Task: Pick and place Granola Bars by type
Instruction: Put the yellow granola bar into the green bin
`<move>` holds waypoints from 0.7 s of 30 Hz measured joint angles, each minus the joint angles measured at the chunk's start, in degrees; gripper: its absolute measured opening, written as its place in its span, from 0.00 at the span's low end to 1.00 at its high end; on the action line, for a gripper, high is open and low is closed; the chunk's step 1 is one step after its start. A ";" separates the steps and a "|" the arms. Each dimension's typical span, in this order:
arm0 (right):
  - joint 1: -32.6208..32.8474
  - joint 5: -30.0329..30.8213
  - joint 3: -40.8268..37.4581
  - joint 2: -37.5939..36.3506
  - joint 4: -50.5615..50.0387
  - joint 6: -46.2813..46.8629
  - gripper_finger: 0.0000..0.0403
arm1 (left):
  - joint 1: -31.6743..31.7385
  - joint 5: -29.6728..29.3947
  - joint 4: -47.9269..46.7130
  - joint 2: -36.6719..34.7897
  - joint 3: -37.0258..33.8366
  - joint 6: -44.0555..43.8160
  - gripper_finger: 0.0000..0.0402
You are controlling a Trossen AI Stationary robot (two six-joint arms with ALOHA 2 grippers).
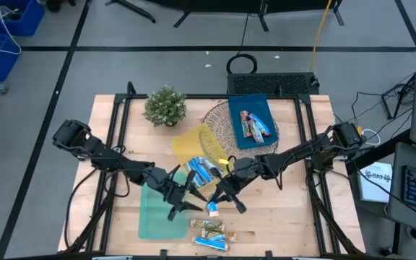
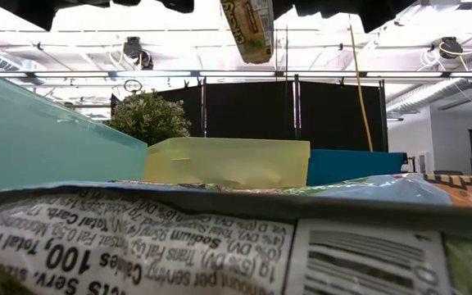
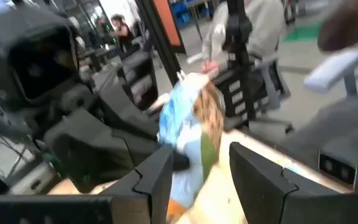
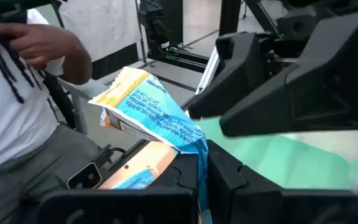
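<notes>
Over the table's middle, a blue-and-gold granola bar (image 4: 148, 112) is held clear of the table by my right gripper (image 4: 202, 171), which is shut on it. The low view shows the same bar (image 2: 248, 29) hanging high up. My left gripper (image 3: 201, 180) faces it from the table's left. It is open, with one finger on either side of the bar (image 3: 188, 134). Other bars lie on the yellow tray (image 1: 190, 144). Several bars (image 1: 255, 126) lie in the blue tray (image 1: 251, 108). Three more bars (image 1: 209, 230) lie near the front edge. My right gripper pinches the bar by the crimped end of its wrapper (image 4: 196, 144) between its two fingers. The fingers come roughly level from the table's right. The rest of the bar sticks out beyond them, tilted and lifted clear. My left gripper: I cannot tell whether its fingers touch the bar.
A green tray (image 1: 157, 213) lies at the front left. A potted plant (image 1: 166, 106) stands at the back left, and a wicker mat (image 1: 219, 115) lies under the blue tray. A wrapper (image 2: 138, 246) lies right in front of the low camera. People sit beyond the table.
</notes>
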 joint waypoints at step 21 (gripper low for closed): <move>-2.87 -0.45 -0.04 0.09 4.73 -2.18 0.00 | -1.19 -3.75 2.75 0.15 0.04 -0.32 0.41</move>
